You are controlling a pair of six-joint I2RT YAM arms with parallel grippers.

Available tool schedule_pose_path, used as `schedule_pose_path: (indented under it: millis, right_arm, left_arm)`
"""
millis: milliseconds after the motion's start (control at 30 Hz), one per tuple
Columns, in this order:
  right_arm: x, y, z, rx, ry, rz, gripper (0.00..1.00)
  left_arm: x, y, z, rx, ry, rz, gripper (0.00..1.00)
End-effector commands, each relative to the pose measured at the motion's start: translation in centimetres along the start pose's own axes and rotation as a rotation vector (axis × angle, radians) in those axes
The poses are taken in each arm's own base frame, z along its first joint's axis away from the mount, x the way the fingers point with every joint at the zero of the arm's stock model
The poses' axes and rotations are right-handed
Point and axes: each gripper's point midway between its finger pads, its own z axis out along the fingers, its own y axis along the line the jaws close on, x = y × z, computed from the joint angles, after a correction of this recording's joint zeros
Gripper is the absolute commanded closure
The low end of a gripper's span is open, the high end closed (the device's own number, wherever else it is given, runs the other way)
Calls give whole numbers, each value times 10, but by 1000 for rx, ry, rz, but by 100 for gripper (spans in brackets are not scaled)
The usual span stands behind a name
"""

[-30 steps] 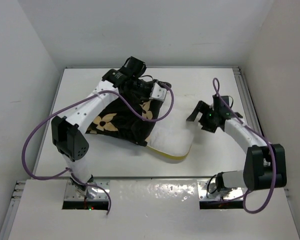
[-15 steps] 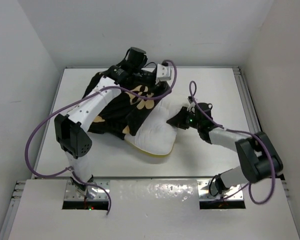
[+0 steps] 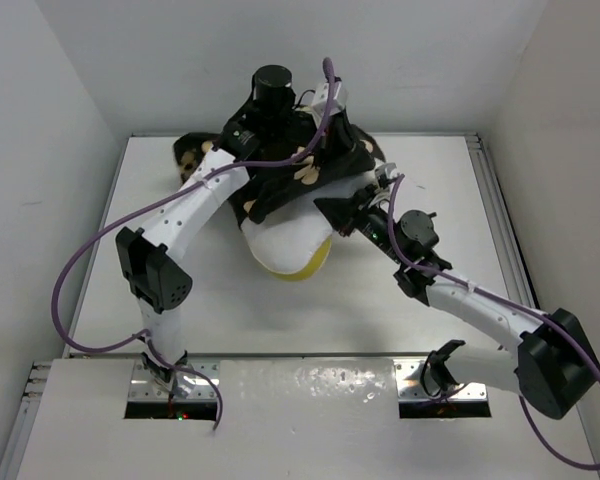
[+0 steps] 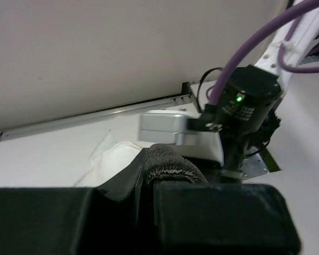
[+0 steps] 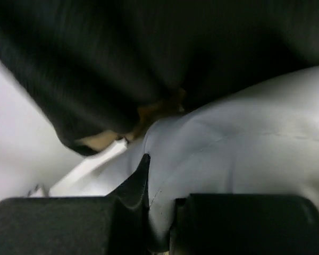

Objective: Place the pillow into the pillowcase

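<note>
The pillowcase [image 3: 302, 172], black with tan flowers, hangs bunched from the left gripper [image 4: 148, 204], which pinches a fold of it. It drapes over the pillow's far end. The pillow [image 3: 280, 240], cream-white with a yellow band, juts out beneath, its fabric nipped in the right gripper [image 5: 160, 215].

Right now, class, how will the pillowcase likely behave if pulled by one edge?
Probably floppy: the pillowcase drapes in folds over the pillow. Likely light: the left gripper holds a bunched edge by one pinch.
</note>
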Motion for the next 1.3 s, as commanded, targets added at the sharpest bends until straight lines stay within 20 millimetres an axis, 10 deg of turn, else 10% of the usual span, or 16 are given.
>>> schedule_pose_path:
  millis: [0,200,400,867,1033,1133,1200,1267]
  right_arm:
    - [-71,-2,28,65,-239,-84,100]
    - [-90,-76,55,349,-327,69,100]
    - [-52,-152,69,597,-212,237,100]
    - [-16,-242,60,780,-187,528,100]
    - [12,-213,58,715,-68,486,100]
    - [49,-175,42,619,31,469,100]
    - [82,-141,27,496,141,492,70]
    - [104,-115,3,417,223,516,19]
  left_arm:
    - [-76,-102,34,346,-118,142,100]
    - [-83,-90,41,219,-109,265,100]
    - [-47,-84,37,96,85,307,100]
    - [-82,-130,15,181,40,354,100]
    - [-18,-113,-1,144,205,369,97]
    - [38,-98,-27,80,392,385,73]
    - [62,-89,-48,21,493,367,56]
    - [76,-79,-61,-47,545,336,36]
